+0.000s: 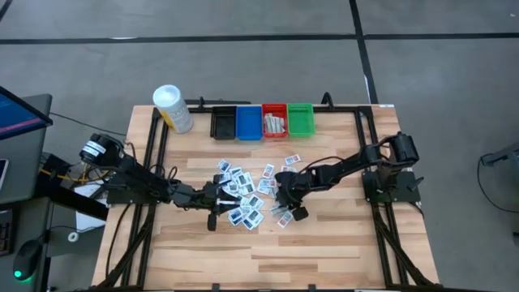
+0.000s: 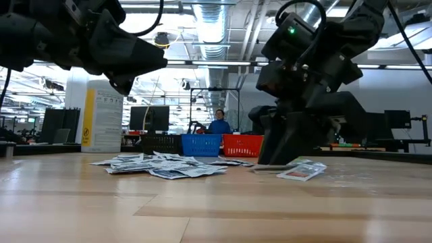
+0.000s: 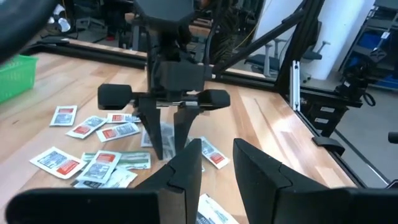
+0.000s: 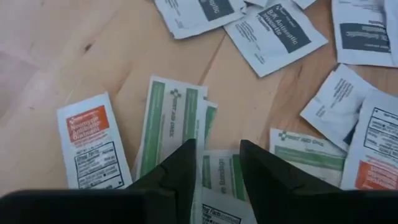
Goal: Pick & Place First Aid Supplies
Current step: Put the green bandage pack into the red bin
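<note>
Packets [image 1: 243,195] lie scattered mid-surface, thin, light and limp; flat on the wood [image 1: 324,243] they give no lip, so, I judge, a fingertip must slide under an edge or pinch a raised corner. Left claw [image 1: 212,212], at nine o'clock of the heap, stands partly open and empty. Right claw [image 4: 214,168], at three o'clock, hovers narrowly parted over green strips [image 4: 171,121], gripping nothing. Bare wood lies toward six; bins [image 1: 263,122] line twelve o'clock, a mostly white container [image 1: 173,108] beside them.

high: overhead, straight down | low: tabletop level | wrists: close | shared: packets [image 1: 243,195]
</note>
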Tool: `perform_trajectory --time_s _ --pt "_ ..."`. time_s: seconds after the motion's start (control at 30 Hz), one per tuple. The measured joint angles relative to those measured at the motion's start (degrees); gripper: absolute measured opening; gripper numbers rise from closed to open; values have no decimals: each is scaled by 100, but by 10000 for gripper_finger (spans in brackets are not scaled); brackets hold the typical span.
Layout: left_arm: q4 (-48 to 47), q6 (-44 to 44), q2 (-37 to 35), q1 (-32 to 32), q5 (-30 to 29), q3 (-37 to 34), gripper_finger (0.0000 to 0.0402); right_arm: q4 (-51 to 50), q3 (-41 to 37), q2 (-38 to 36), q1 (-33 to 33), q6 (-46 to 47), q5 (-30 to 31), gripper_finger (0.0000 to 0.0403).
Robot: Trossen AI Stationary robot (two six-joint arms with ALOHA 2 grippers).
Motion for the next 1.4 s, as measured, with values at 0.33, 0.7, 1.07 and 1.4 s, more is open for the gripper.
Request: perform_trajectory --time_s 0.33,0.7,1.07,1.4 --pt "0 -2 -2 0 0 -1 93 -22 278 2 58 102 42 118" --pt "0 -24 -4 0 2 -1 93 -275 313 2 524 102 39 118" --pt "0 -129 -7 0 4 -6 93 -286 313 36 665 104 562 118" --pt "-2 -131 -7 0 6 -6 93 -123 346 554 665 121 743 118"
